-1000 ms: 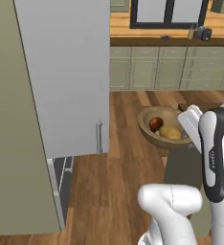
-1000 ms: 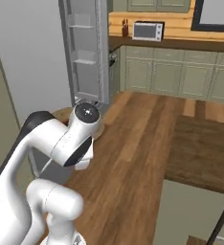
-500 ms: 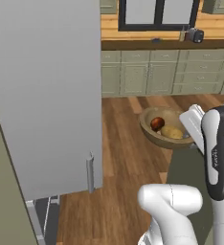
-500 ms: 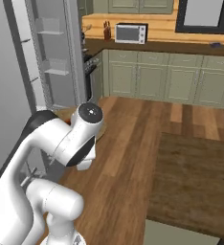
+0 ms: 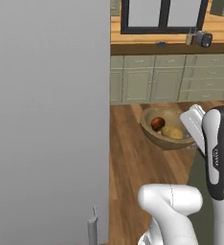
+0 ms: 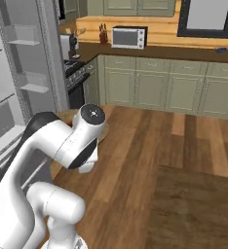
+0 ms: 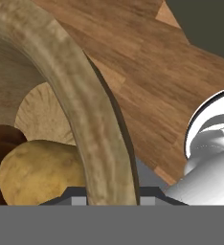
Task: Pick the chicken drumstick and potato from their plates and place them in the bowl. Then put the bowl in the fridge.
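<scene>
The wooden bowl (image 5: 157, 139) hangs above the floor with the reddish-brown chicken drumstick (image 5: 157, 123) and the yellowish potato (image 5: 172, 132) lying side by side in it. My gripper (image 5: 187, 136) is shut on the bowl's right rim. In the hand view the thick rim of the bowl (image 7: 71, 86) runs down between the jaws of my gripper (image 7: 109, 194), with the potato (image 7: 37, 170) and a bit of the drumstick (image 7: 1, 143) inside. The fridge's grey open door (image 5: 47, 119) stands close on the left, and the fridge's white shelves (image 6: 18, 87) show in the right base view. The plates are out of view.
Pale green cabinets (image 5: 157, 83) under a wooden counter line the far wall, with a microwave (image 6: 128, 37) on top and a stove (image 6: 79, 73) beside the fridge. A dark-topped counter stands on the wooden floor to the right.
The whole picture has shifted, so the base has moved; the fridge door now looms much larger on the left. The bowl stays held in the same grip with both foods inside.
</scene>
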